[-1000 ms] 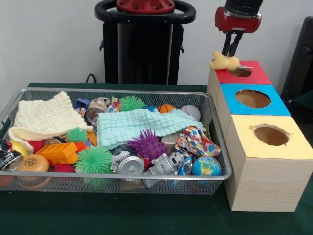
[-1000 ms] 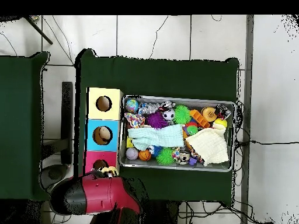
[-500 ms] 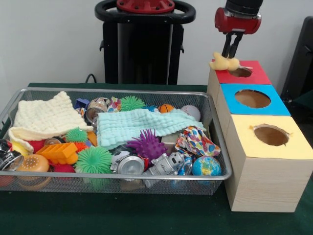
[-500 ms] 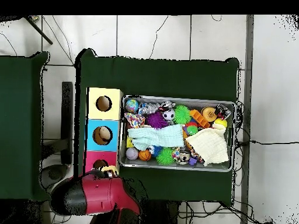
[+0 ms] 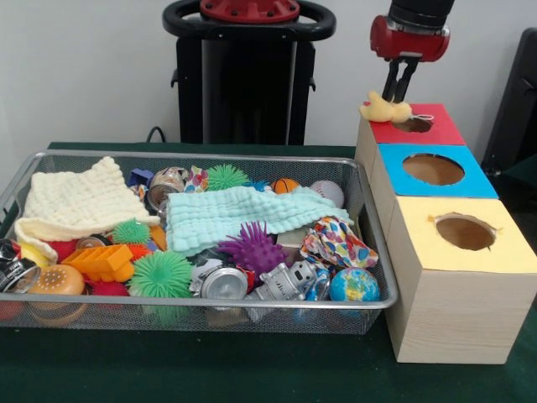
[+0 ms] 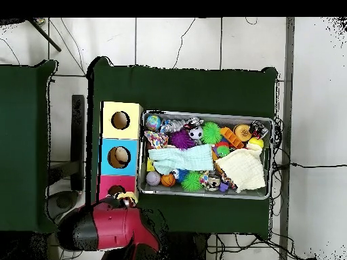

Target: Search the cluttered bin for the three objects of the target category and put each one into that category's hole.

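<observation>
1. This is a robot lab, set up for a sorting trial.
2. A table [image 5: 252, 378] draped in dark green cloth carries a wire mesh bin [image 5: 369, 252] of mixed toys.
3. Wooden boxes [image 5: 453, 277] with red, blue and yellow holed tops stand beside the bin.
4. Loose cables [image 6: 196, 37] trail over the pale tiled floor [image 6: 169, 40].
5. The wall [image 5: 84, 67] behind is bare white.

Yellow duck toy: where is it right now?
Front view, upper right: the yellow duck toy sits at the red box's left edge beside its hole, directly under the gripper.
</observation>
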`<state>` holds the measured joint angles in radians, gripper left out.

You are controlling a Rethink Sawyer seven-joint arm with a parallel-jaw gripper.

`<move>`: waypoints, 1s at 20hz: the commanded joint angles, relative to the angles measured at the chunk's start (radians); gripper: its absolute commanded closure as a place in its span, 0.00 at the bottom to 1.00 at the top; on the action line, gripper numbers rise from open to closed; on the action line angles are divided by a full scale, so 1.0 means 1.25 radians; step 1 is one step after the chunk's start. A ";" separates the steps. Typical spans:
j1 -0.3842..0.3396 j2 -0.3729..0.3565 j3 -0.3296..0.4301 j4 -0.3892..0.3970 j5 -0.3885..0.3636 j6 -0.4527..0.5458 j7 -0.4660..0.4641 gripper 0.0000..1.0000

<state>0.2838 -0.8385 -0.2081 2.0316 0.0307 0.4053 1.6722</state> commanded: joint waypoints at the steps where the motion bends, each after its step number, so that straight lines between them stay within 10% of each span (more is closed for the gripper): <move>1: 0.007 0.064 0.007 -0.015 0.051 -0.025 0.221 1.00; 20: 0.038 0.066 -0.006 -0.036 0.096 -0.005 0.212 1.00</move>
<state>0.3225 -0.8196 -0.2387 2.0206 0.0958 0.4051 1.6724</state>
